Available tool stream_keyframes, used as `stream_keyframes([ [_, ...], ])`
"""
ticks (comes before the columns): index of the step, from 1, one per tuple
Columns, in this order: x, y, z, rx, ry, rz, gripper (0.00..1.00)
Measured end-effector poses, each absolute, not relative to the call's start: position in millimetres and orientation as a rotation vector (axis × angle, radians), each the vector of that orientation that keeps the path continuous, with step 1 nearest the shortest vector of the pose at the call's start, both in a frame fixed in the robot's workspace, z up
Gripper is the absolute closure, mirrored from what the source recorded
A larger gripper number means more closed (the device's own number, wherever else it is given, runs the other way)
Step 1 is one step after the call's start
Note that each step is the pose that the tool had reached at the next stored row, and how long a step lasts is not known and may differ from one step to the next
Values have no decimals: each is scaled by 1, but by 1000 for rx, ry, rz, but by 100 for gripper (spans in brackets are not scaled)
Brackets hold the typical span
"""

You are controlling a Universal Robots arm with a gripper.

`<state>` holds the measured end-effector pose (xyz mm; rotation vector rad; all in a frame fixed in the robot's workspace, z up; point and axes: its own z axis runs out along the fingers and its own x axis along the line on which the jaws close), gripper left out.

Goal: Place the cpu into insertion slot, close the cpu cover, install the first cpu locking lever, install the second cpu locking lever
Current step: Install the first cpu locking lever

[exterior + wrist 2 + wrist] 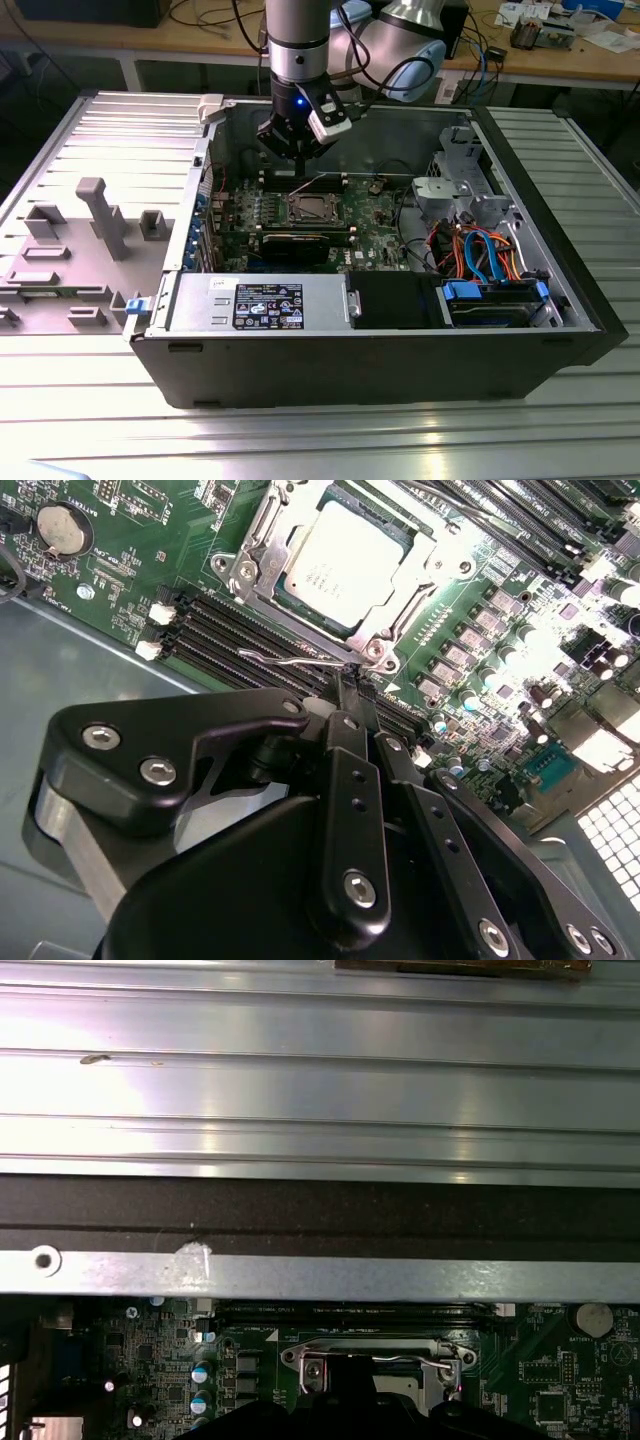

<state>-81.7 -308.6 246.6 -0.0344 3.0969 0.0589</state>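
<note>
You have the cpu [343, 563] already seated in the insertion slot [262, 575] with the cpu cover [425, 568] down over it, and your gripper [349, 680], fingers pressed together, bears on a wire locking lever [300, 660] beside the socket, seemingly to latch it.

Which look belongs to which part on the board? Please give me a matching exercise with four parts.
Parts:
1. cpu
2. coin battery
3. memory slots
4. locking lever

Looks:
a. long, black, lying side by side
b. round and silvery
c. square with a dull grey face
d. thin bent silvery wire

Pairs: 1-c, 2-b, 3-a, 4-d
</note>
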Motion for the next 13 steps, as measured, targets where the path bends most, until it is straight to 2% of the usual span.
stream_keyframes([
  [13,-73,-305,237,-34,3097,68,89],
])
